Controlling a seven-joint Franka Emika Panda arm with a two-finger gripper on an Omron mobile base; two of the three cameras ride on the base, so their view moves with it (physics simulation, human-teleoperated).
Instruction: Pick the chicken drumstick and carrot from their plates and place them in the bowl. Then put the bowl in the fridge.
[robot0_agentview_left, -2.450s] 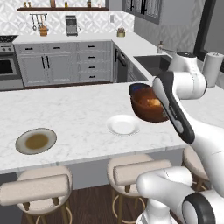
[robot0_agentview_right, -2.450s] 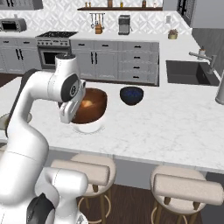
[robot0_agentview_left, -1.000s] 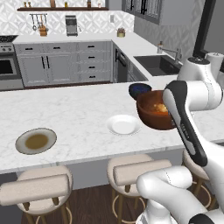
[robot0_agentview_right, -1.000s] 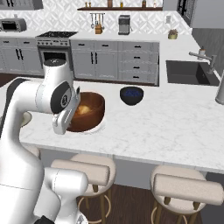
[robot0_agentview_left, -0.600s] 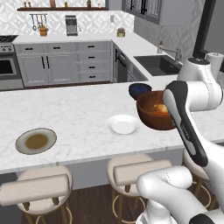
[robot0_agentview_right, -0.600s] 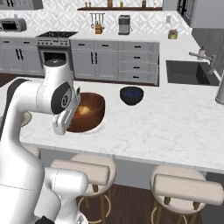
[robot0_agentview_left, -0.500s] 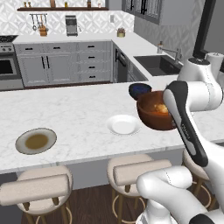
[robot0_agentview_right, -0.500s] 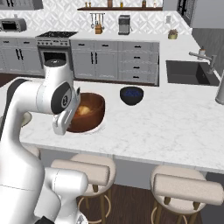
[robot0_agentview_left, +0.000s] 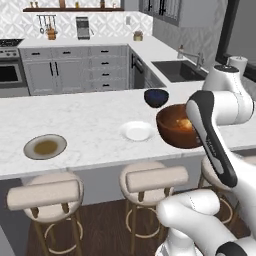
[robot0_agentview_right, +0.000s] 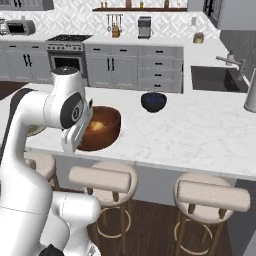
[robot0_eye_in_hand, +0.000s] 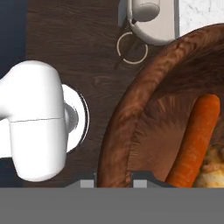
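Bowl (robot0_agentview_left: 178, 126), coppery brown, hangs at right of centre in the left base view, lifted off the counter (robot0_agentview_left: 90, 125) and past its front edge. Gripper (robot0_eye_in_hand: 113, 183) is clamped on the bowl's rim, one finger inside and one outside, which keeps the load level. Carrot (robot0_eye_in_hand: 192, 140) and chicken drumstick (robot0_eye_in_hand: 212, 168) lie inside, at lower right of the hand view. Both plates, white (robot0_agentview_left: 137, 131) and olive-grey (robot0_agentview_left: 45, 146), sit bare. Judged remaining: carrying to the fridge.

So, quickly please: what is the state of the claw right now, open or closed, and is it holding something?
Claw: closed on the rim of the deep round glossy reddish-brown bowl, held lifted, with the slim orange carrot inside.
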